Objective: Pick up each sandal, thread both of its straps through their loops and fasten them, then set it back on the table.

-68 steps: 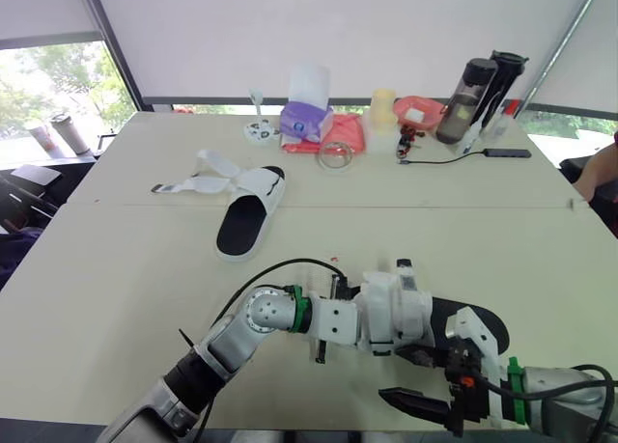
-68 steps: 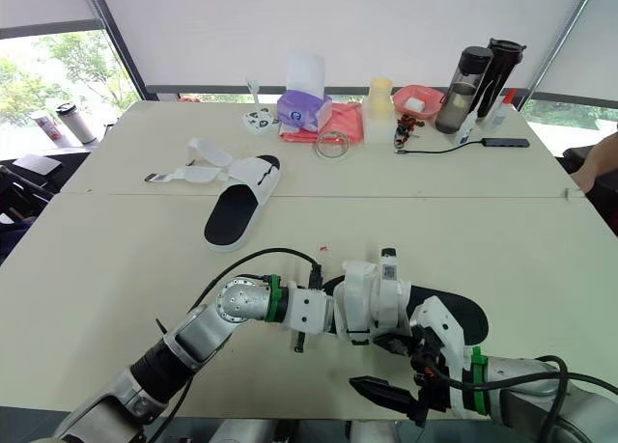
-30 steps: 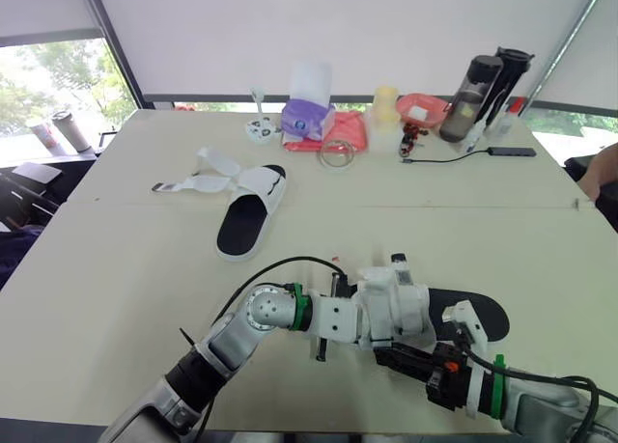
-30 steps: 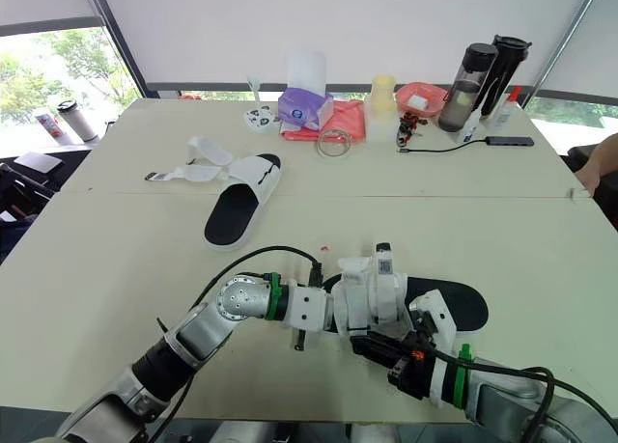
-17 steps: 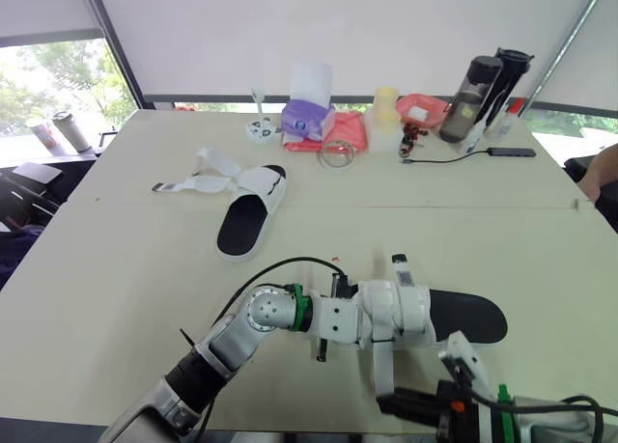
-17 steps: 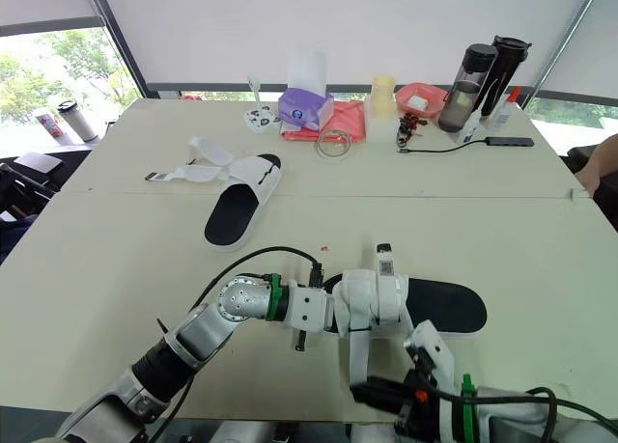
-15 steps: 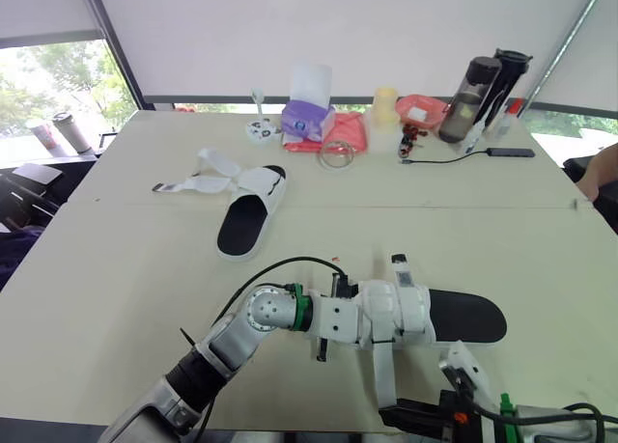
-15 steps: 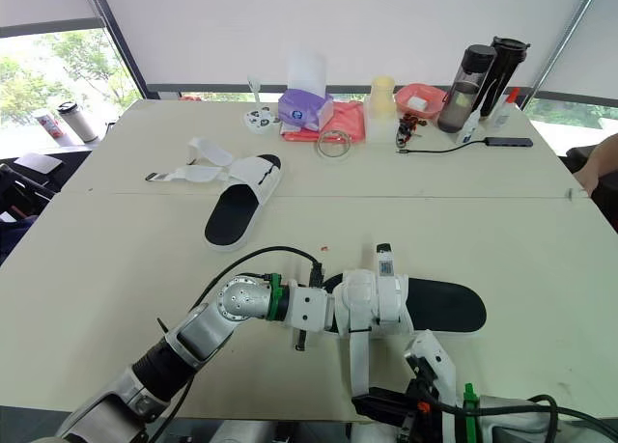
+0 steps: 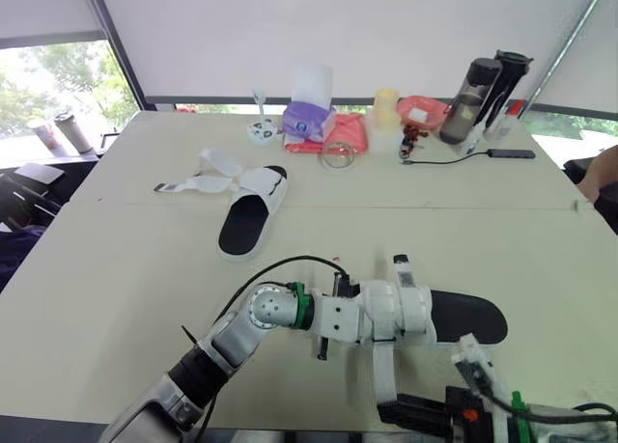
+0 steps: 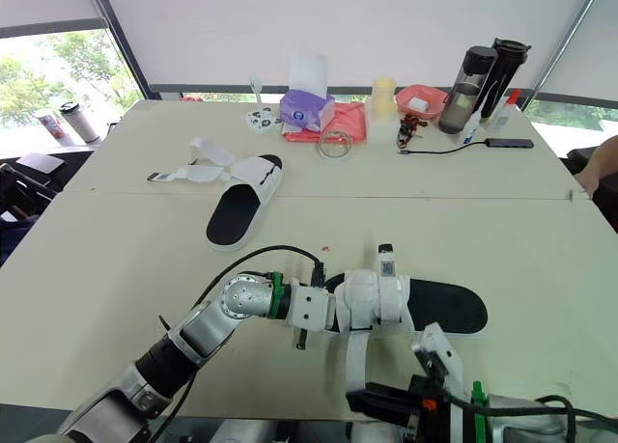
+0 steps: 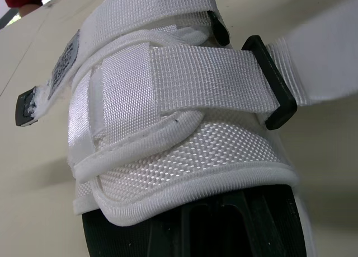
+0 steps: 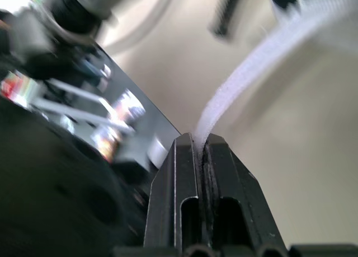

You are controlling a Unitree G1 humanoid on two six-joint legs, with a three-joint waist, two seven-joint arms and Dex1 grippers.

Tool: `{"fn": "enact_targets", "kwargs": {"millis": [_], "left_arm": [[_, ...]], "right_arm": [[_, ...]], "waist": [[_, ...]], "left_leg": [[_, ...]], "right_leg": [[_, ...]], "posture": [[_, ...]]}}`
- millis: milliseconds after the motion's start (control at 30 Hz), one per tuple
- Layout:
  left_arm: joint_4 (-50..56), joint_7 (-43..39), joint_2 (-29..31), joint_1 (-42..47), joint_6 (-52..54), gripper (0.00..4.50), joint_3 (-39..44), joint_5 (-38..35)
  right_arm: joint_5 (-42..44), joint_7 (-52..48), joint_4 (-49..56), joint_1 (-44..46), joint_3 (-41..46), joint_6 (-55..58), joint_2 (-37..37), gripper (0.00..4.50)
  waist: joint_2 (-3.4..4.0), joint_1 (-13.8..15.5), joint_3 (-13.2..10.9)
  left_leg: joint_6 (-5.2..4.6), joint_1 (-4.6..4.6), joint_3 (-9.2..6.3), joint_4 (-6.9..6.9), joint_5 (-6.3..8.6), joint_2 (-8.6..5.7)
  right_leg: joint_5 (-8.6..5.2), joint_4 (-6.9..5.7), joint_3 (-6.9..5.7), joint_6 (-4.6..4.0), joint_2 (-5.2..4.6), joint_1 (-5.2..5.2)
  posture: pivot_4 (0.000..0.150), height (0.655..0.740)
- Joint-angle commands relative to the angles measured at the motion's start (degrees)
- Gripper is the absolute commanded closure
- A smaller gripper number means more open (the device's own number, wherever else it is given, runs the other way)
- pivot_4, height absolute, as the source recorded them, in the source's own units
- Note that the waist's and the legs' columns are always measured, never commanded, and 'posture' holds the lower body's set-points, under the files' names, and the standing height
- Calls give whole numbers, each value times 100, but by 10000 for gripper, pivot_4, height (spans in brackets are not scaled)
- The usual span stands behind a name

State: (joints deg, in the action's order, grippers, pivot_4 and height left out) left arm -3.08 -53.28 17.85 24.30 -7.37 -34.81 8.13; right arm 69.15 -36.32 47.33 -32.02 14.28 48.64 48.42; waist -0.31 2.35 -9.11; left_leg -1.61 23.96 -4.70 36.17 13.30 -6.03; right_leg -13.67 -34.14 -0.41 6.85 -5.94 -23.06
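Note:
The near sandal [image 9: 462, 318] has a black sole and lies at the table's front edge, with its white upper [image 11: 168, 117] seen close in the left wrist view. My left gripper [image 9: 362, 319] is shut on its toe end, under the upper. One white strap [image 9: 383, 371] runs out through a black loop [image 11: 268, 83] toward the table edge. My right gripper [image 9: 398, 411] is shut on that strap's free end [image 12: 246, 83], its fingers [image 12: 184, 178] pinched flat together. The second sandal [image 9: 246, 211] lies at mid-left with its straps [image 9: 198, 184] spread open.
Along the far edge stand a purple tissue box [image 9: 307, 120], a red cloth [image 9: 345, 132], a clear ring [image 9: 337, 155], a yellow cup [image 9: 385, 105], a pink bowl [image 9: 421, 110], dark bottles [image 9: 473, 97] and a cable [image 9: 454, 158]. A person's arm [image 9: 599, 173] is at the right edge.
My right gripper has drawn back from beside the upper to the table's near edge, pulling the white strap out straight. The left arm and the far sandal have not moved.

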Motion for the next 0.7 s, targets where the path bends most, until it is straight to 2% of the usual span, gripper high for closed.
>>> {"fn": "enact_targets", "kwargs": {"millis": [33,233,500,667,700], "left_arm": [[-416,-32,51,-80,119,45000,-160,251],[-398,-14,-5,-59,160,45000,-157,276],[-349,37,-9,-87,234,45000,-126,297],[-272,85,19,-120,310,45000,-102,298],[-261,90,25,-123,323,45000,-101,296]], "right_arm": [[1248,324,332,244,405,4,310,44671],[2615,1089,-4,1239,277,-181,603,44671],[3158,1686,-651,2098,-146,-201,423,44671],[3284,1889,-1036,2256,-250,-143,198,44671],[3300,1957,-1091,2279,-251,-159,144,41750]], "waist": [[-1,5,0],[1,19,-1],[-2,5,-3],[-1,-3,-3],[0,-3,-2]], "left_leg": [[0,0,0,-1,0,0],[-3,13,2,0,-2,-3],[-19,31,2,7,-11,-7],[-20,29,2,9,-12,-5],[-20,29,2,9,-12,-5]], "right_leg": [[0,2,0,0,-1,2],[15,2,-1,-25,-7,-13],[18,-2,-5,-25,-8,-29],[19,-6,-5,-27,-7,-28],[19,-6,-5,-27,-7,-28]], "posture": [[1500,7400],[1500,7400],[1500,7400],[1500,7400],[1500,7400]]}}
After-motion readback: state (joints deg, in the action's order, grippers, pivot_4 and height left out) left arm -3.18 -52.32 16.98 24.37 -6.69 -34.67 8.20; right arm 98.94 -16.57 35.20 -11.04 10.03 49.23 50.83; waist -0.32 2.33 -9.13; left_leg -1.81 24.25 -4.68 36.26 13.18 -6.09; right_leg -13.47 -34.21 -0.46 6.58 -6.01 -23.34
